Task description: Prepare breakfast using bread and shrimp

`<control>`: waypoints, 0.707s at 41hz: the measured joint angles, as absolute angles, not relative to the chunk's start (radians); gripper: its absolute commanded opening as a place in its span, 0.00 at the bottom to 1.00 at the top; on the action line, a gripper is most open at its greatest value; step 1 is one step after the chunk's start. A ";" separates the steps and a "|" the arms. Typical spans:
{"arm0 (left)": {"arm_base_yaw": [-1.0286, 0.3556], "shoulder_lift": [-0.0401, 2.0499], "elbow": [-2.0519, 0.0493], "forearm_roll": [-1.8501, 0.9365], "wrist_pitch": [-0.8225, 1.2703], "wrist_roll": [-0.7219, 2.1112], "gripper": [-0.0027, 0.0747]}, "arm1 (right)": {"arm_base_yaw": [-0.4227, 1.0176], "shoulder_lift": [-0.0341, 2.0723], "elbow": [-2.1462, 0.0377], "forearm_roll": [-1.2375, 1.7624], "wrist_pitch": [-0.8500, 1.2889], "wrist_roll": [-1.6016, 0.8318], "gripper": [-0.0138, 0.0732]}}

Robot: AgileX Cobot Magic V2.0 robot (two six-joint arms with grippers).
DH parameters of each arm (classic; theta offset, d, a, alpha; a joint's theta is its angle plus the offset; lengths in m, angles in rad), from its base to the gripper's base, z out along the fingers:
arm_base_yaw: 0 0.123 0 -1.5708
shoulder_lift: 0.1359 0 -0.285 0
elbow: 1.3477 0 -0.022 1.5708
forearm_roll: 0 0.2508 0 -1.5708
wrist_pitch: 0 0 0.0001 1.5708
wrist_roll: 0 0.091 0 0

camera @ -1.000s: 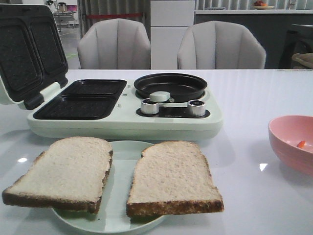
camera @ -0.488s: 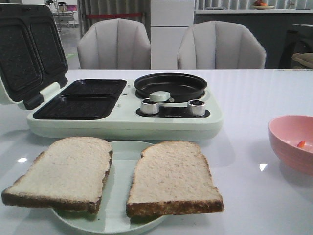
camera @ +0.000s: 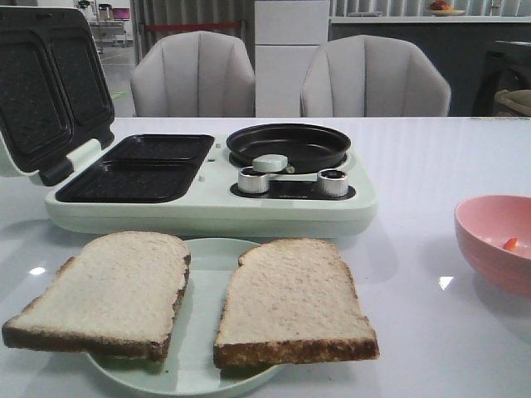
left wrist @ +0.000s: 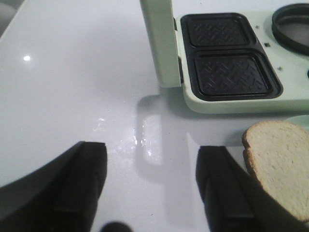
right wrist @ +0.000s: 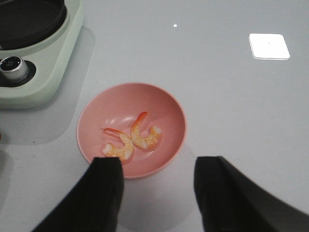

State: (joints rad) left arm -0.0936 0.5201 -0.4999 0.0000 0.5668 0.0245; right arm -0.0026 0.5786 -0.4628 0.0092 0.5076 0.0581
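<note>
We see both our left hand (left wrist: 152, 188) and right hand (right wrist: 157, 193) wide open, empty: left beside two pale brown-crusted bread slices (camera: 294, 303), right above curled orange shrimp (right wrist: 131, 139) in a pink bowl (right wrist: 159, 104).

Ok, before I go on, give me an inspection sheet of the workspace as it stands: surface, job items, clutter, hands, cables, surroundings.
Surface: glossy white table, bare patches reflect ceiling lights.
Bread: two slices, left slice and right slice, lying flat on a pale green plate, both overhanging its rim.
Shrimp: two shrimp in the pink bowl, on the robot's right.
Appliance: breakfast maker, lid open, both sandwich plates and round pan empty.
Clutter: nothing seen.
Hands: left hand open above the table beside the left slice; right hand open at the bowl's near rim; neither holds anything.
Cables: nothing seen.
Surroundings: two grey chairs behind the table.
</note>
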 measured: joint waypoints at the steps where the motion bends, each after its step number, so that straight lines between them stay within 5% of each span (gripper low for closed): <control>1: -0.110 0.530 -0.500 0.000 0.565 0.037 0.70 | -0.003 0.579 -0.463 0.009 0.508 0.058 0.76; 20: -0.735 0.856 -0.500 0.296 0.548 0.194 0.70 | -0.003 0.579 -0.463 0.009 0.508 0.058 0.76; 29: -0.948 1.131 -0.500 0.683 0.604 -0.109 0.69 | -0.003 0.579 -0.463 0.009 0.508 0.058 0.76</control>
State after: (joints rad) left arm -0.9482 1.1308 -0.4999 0.6834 0.6042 -0.1093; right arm -0.0026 0.5786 -0.4628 0.0092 0.5076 0.0581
